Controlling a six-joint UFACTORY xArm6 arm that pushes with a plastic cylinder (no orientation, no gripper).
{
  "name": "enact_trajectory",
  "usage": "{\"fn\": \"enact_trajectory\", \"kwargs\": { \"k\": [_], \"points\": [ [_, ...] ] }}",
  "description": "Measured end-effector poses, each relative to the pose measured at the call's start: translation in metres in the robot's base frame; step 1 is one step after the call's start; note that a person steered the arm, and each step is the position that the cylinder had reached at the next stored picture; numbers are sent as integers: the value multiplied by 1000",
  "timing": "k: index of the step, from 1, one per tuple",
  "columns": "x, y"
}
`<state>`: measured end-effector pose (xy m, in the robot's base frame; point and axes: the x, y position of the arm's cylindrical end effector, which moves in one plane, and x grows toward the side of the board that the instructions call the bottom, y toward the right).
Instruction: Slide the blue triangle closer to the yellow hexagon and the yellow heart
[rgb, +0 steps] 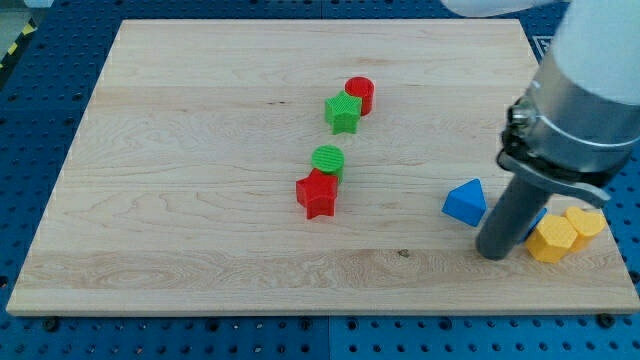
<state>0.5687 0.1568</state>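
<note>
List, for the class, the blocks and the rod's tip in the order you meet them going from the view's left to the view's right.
red star → green cylinder → green star → red cylinder → blue triangle → my tip → yellow hexagon → yellow heart

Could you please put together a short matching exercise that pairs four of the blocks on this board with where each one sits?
Things:
1. blue triangle
2. red cylinder
3. red star
4. yellow heart

Places:
A. touching the green cylinder, on its lower side
B. farthest toward the view's right, against the yellow hexagon
C. just to the view's left of my tip
D. nearest the view's top, beside the green star

Pairs: 1-C, 2-D, 3-A, 4-B
</note>
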Motion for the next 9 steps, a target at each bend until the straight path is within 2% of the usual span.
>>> {"fn": "enact_trajectory", "kwargs": {
  "k": [1, 2, 4, 5, 6, 7, 9],
  "points": [
    [-15, -28],
    [-46, -23],
    [-58, 10],
    [-59, -32],
    [-85, -60],
    [-128, -51],
    [-115, 30]
  ]
}}
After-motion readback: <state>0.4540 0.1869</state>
